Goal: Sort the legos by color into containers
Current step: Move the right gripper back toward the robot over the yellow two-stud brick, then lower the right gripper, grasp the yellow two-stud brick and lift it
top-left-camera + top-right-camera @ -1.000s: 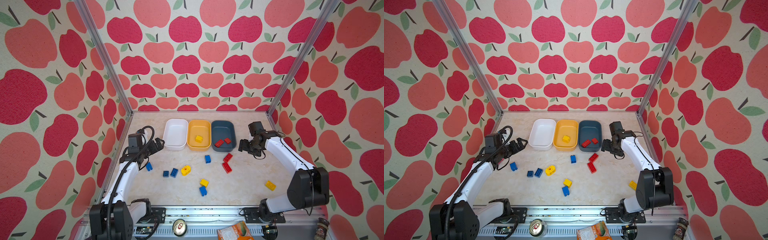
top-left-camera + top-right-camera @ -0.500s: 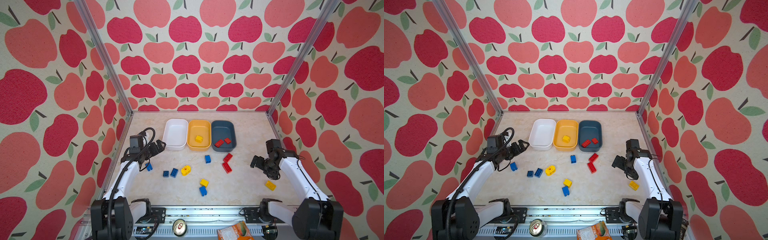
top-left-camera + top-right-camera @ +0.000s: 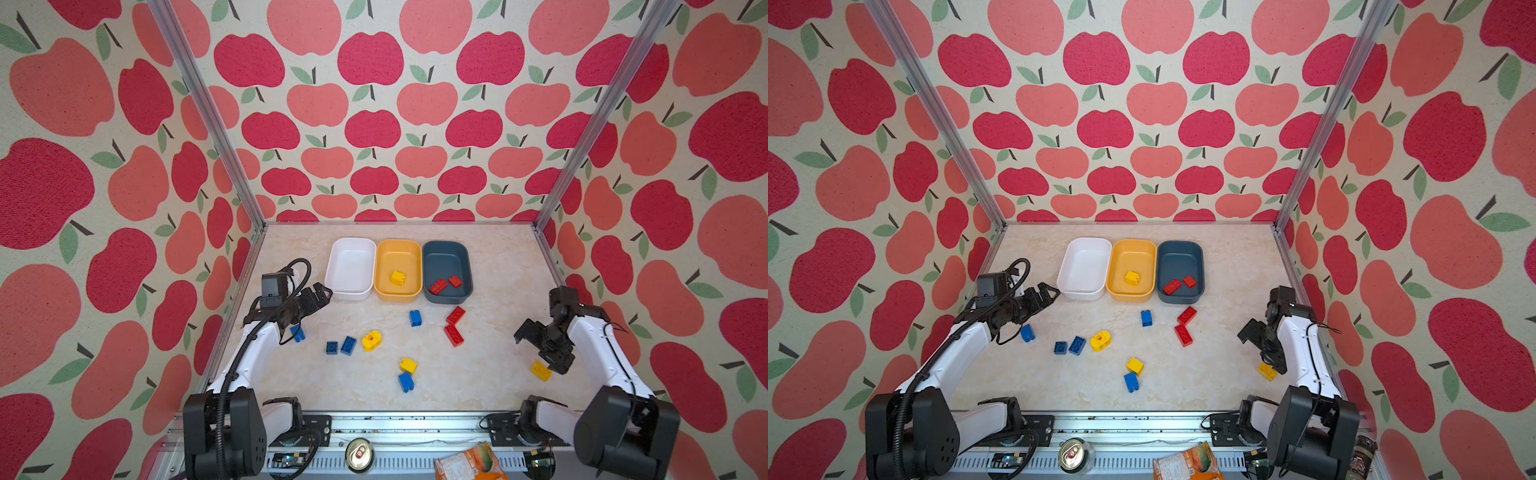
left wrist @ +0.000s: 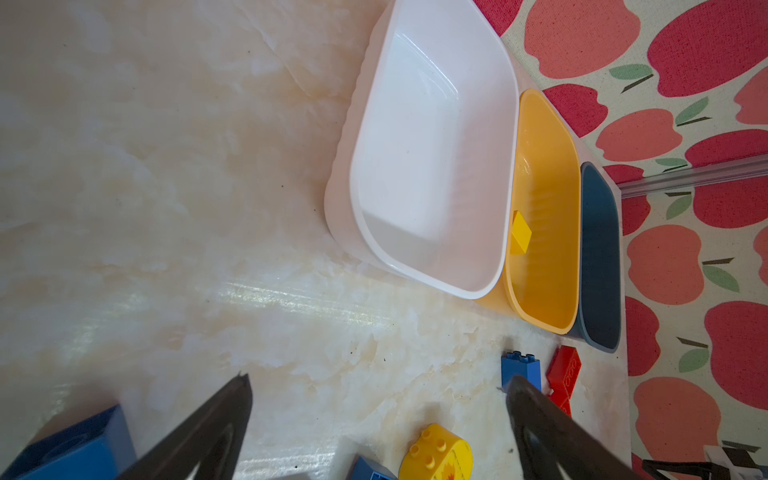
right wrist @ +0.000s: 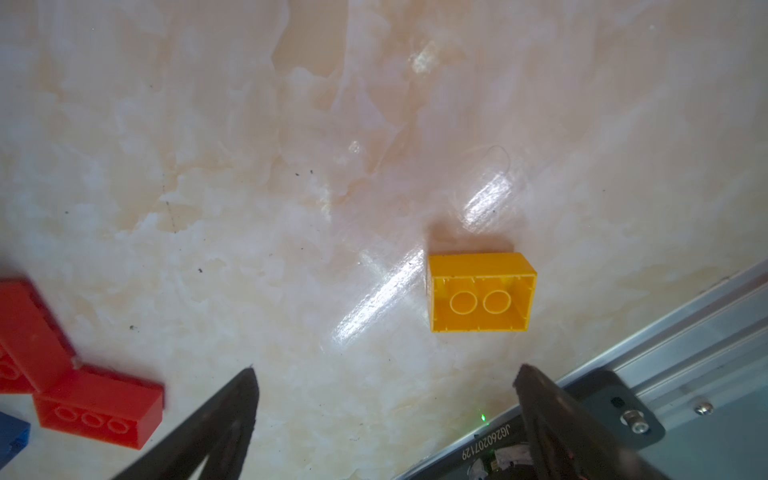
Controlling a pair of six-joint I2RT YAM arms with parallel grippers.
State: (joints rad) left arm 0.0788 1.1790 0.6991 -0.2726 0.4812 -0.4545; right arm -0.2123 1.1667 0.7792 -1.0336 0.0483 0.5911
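Bright even light, soft shadows, glare streaks on tabletop (image 5: 374, 291) — wide-angle bend at edges, wrist views soft.

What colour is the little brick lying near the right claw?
The brick is yellow, clearest in the right wrist view.

In a top view, three tubs stand in a row at mid-frame: the white tub (image 3: 1084, 249), the yellow-orange tub (image 3: 1131, 253) with one yellow brick (image 3: 1132, 277) in it, and the slate blue tub (image 3: 1179, 257) with two red bricks (image 3: 1172, 286). Below them, loose bricks (image 3: 1146, 318) lie scattered over the marble table (image 3: 1225, 270) — blue, red and yellow. At left, the left gripper (image 3: 1050, 293) has its jaws spread near the white tub's lower corner. At right, the right gripper (image 3: 1260, 349) hangs just above a lone yellow block (image 3: 1266, 371).
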